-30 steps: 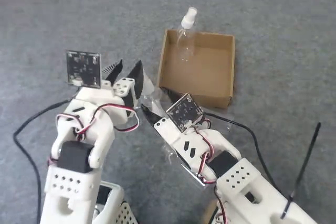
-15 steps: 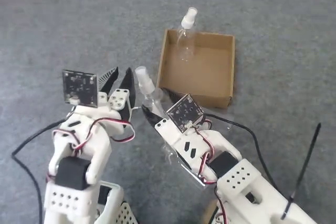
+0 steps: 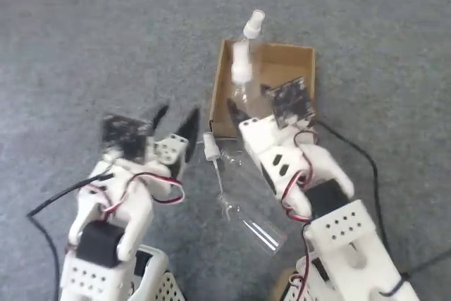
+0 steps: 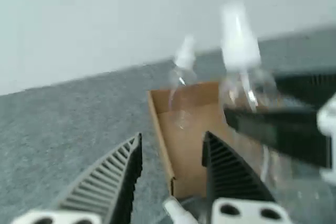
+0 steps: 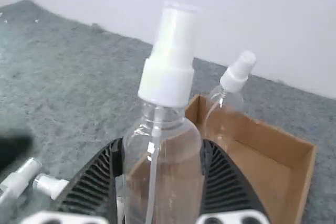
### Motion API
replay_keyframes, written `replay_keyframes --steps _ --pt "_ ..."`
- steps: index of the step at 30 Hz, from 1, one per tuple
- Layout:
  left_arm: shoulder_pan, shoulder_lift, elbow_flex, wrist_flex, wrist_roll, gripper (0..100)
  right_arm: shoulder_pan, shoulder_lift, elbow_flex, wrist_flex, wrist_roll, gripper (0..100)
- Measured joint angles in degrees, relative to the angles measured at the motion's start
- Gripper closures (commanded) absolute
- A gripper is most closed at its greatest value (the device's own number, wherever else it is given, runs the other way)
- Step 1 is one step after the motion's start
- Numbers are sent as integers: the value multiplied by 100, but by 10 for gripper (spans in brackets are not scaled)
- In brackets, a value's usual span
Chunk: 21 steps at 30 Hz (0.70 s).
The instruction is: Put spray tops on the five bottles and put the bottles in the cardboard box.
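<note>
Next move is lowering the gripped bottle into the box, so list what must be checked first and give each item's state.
1. Grip: right pincer closed on both sides of the held bottle: ok.
2. Spray top sits on the held bottle's neck: ok; tightness cannot tell.
3. Room in the cardboard box: one capped bottle stands at a far corner, with bare floor beside it: ok.
4. Held bottle fully over the box opening: cannot tell.
5. Left pincer open, empty, short of the box: ok.
</note>
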Motion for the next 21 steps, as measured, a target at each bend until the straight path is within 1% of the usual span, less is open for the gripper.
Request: replay_keyframes --steps 4,6,8,10,13,17,21 --pt "580 158 0 264 -211 761 -26 141 -765 738 0 993" --pt "862 141 0 396 -211 741 -18 457 -1037 879 0 993" --pt "1002 44 44 492 -211 733 -26 853 -1222 914 0 993" --pt "1029 -70 246 475 -211 733 -141 1248 -1407 949 0 993" --pt "1055 -123 712 202 -237 735 -387 1670 -1688 1064 0 993" --pt "765 -132 1081 -202 -360 735 -712 1793 -2224 1670 0 993" --pt "554 -193 1090 -369 -387 735 -765 1793 -2734 2356 18 993"
